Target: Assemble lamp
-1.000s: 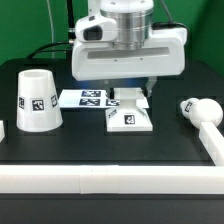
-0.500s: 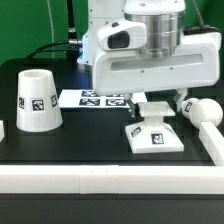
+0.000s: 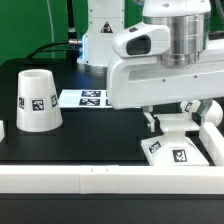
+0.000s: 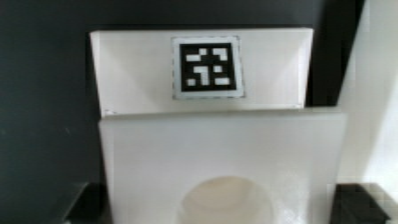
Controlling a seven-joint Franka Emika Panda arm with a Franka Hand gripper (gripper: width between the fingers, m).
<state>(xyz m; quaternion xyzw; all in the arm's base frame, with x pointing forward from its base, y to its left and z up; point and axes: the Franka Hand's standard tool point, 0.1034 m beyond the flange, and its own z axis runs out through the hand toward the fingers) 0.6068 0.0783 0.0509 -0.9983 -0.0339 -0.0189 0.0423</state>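
Note:
The flat square lamp base (image 3: 176, 151), with a tag on its front, is at the front on the exterior view's right, close to the white corner walls. My gripper (image 3: 168, 121) is shut on its upper part. In the wrist view the base (image 4: 210, 130) fills the picture, with its tag (image 4: 208, 68) at the far end and a dark finger (image 4: 82, 204) on each side. The tapered shade (image 3: 36, 98) stands upright on the exterior view's left. The bulb (image 3: 213, 113) lies behind my gripper on the exterior view's right, mostly hidden.
The marker board (image 3: 88, 98) lies flat behind the middle of the black table. A white wall (image 3: 80, 179) runs along the front edge and another (image 3: 216, 142) along the exterior view's right side. The arm's body rises at the back.
My gripper has moved toward the exterior view's right and front, carrying the lamp base from beside the marker board to the corner. The shade has not moved.

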